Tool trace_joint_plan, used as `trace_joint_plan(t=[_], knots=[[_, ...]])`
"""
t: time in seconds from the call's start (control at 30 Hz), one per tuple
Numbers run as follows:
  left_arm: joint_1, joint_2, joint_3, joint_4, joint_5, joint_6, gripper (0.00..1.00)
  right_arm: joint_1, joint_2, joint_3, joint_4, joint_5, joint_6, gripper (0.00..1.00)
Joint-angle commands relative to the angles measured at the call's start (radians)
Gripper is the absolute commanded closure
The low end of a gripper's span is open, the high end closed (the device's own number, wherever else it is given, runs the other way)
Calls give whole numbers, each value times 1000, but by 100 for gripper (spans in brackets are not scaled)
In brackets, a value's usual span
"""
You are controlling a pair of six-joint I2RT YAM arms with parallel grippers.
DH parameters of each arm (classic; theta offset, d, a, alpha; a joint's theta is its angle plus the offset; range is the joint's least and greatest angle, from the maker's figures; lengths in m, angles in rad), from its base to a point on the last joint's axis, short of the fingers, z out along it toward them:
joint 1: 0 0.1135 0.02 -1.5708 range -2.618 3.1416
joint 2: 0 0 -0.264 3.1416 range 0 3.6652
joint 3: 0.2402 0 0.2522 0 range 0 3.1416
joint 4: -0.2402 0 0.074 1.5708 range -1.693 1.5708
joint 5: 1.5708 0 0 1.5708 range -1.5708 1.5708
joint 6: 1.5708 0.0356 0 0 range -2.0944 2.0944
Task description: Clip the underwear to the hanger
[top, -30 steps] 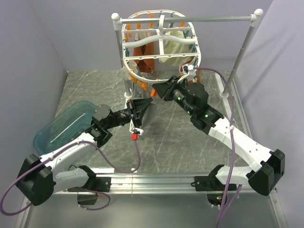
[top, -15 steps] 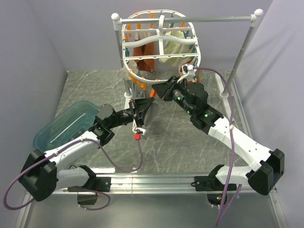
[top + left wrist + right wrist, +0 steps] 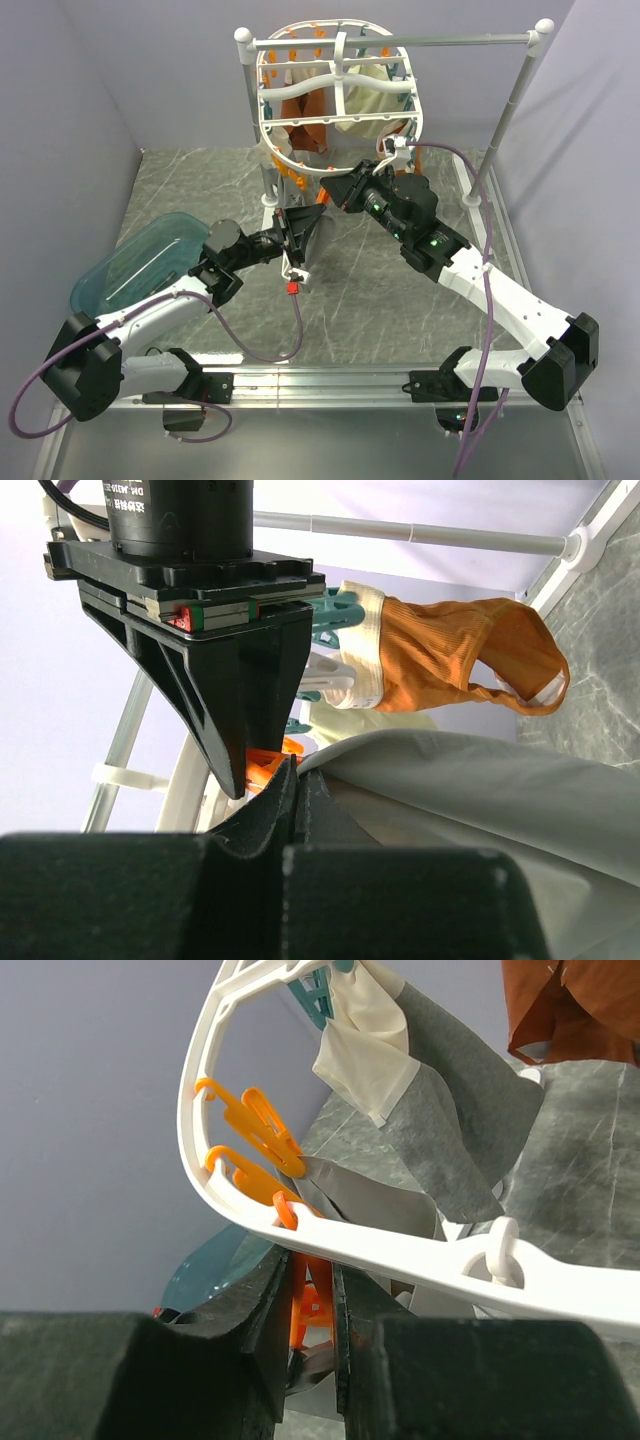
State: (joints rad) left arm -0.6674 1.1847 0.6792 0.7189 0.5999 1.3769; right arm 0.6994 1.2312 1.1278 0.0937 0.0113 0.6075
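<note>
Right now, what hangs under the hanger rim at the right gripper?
An orange peg, pinched by the right gripper, with the grey underwear just behind it. The fingers hide the peg's lower end, so whether fabric is inside cannot be seen.

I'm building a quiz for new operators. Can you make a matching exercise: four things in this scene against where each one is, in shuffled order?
1 underwear
2 orange peg
3 teal tub
4 brown-orange garment

A hanging from the hanger
B between the right fingers
C on the table, left side
D pinched in the left fingers

Pairs: 1-D, 2-B, 3-C, 4-A
</note>
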Motion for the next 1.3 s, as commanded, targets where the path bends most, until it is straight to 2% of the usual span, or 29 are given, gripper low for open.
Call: trace_joint_plan(t=[0.0,0.5,1.17,1.27], knots=[[0,1,52,53,-41,27,100,12,19,-20,-201,-42,-8,100],[5,9,82,40,-61,67,100,14,22,-19,-241,-14,-75,100],[14,23,82,22,-52,110,100,14,27,-6,-239,-31,-83,100],[15,23,83,24,-55,108,100,14,28,-6,-244,-31,-84,92]])
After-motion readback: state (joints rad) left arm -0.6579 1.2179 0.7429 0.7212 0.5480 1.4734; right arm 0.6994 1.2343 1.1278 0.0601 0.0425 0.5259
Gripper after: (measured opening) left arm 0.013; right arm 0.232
